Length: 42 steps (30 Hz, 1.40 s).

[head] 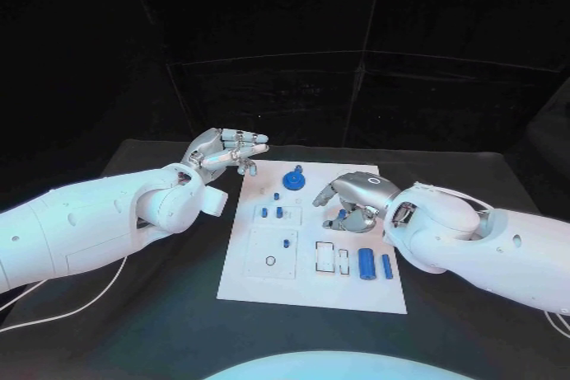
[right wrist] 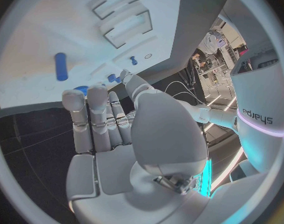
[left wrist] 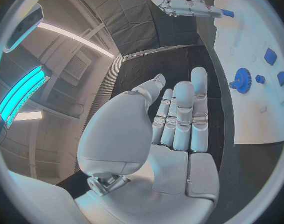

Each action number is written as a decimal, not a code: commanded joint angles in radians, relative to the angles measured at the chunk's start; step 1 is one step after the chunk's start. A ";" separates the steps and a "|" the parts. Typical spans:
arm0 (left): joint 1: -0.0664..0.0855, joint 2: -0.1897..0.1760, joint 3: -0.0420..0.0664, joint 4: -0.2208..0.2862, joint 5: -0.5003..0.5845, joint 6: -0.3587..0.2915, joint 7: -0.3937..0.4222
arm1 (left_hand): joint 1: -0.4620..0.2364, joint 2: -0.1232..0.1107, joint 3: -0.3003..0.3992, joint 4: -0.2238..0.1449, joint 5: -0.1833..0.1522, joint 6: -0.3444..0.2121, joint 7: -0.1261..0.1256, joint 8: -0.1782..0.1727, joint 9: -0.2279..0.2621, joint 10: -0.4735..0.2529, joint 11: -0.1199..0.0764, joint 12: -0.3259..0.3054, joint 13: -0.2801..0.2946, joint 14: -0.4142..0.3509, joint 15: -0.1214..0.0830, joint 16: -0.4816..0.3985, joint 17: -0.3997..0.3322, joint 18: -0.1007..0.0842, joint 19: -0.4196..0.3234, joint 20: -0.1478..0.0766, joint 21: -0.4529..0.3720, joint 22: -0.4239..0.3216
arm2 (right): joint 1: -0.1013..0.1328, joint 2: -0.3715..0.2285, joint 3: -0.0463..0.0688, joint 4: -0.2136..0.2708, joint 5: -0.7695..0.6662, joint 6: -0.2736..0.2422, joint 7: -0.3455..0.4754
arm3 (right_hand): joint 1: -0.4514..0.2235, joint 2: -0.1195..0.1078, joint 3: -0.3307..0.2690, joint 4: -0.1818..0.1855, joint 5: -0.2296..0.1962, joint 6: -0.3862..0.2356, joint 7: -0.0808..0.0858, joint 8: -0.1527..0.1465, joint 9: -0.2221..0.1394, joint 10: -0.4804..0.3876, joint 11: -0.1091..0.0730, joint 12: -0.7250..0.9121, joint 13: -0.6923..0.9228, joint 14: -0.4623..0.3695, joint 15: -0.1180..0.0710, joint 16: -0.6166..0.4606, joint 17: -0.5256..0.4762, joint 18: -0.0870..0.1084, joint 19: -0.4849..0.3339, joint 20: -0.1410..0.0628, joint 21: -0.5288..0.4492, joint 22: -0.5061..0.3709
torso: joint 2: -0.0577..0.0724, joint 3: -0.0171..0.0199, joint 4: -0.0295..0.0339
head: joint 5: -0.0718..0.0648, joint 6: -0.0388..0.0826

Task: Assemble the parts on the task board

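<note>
The right hand [head: 352,203] hangs well above the middle of the task board [head: 312,293], fingers curled down; if it holds a part, I cannot tell. The blue gear [head: 293,180] stands near the board's far edge, two blue cylinders [head: 367,264] near its right edge. The left hand [head: 226,153] hovers empty, fingers apart, off the far-left corner. I think the right hand should descend slowly and straight

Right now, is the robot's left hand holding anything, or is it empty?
Empty. The left hand hovers beside the task board's far left corner, palm bare and fingers apart in the left wrist view, nothing between them.
</note>
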 commanded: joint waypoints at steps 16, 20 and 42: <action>0.001 0.007 -0.001 -0.003 0.002 0.019 -0.001 | 0.005 -0.001 -0.007 -0.001 0.003 -0.001 0.003 0.007 -0.001 -0.004 0.000 0.009 -0.001 -0.003 0.001 -0.005 -0.001 0.013 -0.004 0.002 -0.004 -0.002 | 0.021 -0.041 0.002 -0.028 0.008 0.182 -0.126 | 0.019 0.025 -0.077 0.002 -0.009 -0.005 -0.016 0.005 0.000 -0.039 -0.009 0.033 -0.002 -0.011 -0.006 -0.035 -0.047 0.022 -0.021 -0.004 -0.043 -0.046 | 0.002 -0.0016 0.0038 | -0.011 0.001; 0.001 0.006 -0.001 -0.003 0.002 0.021 -0.001 | 0.005 -0.001 -0.007 -0.001 0.003 -0.001 0.003 0.007 -0.001 -0.004 0.000 0.009 -0.001 -0.003 0.001 -0.005 -0.001 0.013 -0.004 0.002 -0.004 -0.002 | 0.021 -0.024 0.002 -0.041 0.004 0.195 -0.132 | 0.024 0.037 -0.085 0.003 -0.011 -0.003 -0.017 0.006 0.001 -0.037 -0.010 0.043 -0.001 -0.010 -0.008 -0.035 -0.047 0.022 -0.020 -0.005 -0.045 -0.047 | 0.002 -0.0007 0.0026 | -0.009 0.002; 0.001 0.008 -0.001 -0.004 0.002 0.024 -0.002 | 0.003 0.001 -0.008 0.000 0.002 0.001 0.002 0.009 0.000 -0.004 0.000 0.012 -0.001 -0.003 0.001 -0.005 -0.002 0.014 -0.004 0.002 -0.005 -0.003 | 0.020 0.029 0.001 -0.090 -0.010 0.223 -0.123 | 0.080 0.120 -0.031 0.021 -0.046 0.089 -0.033 0.025 0.003 0.136 -0.040 0.075 -0.008 0.055 -0.034 0.041 0.057 -0.008 0.103 -0.031 0.056 0.095 | 0.002 -0.0002 0.0013 | -0.009 -0.004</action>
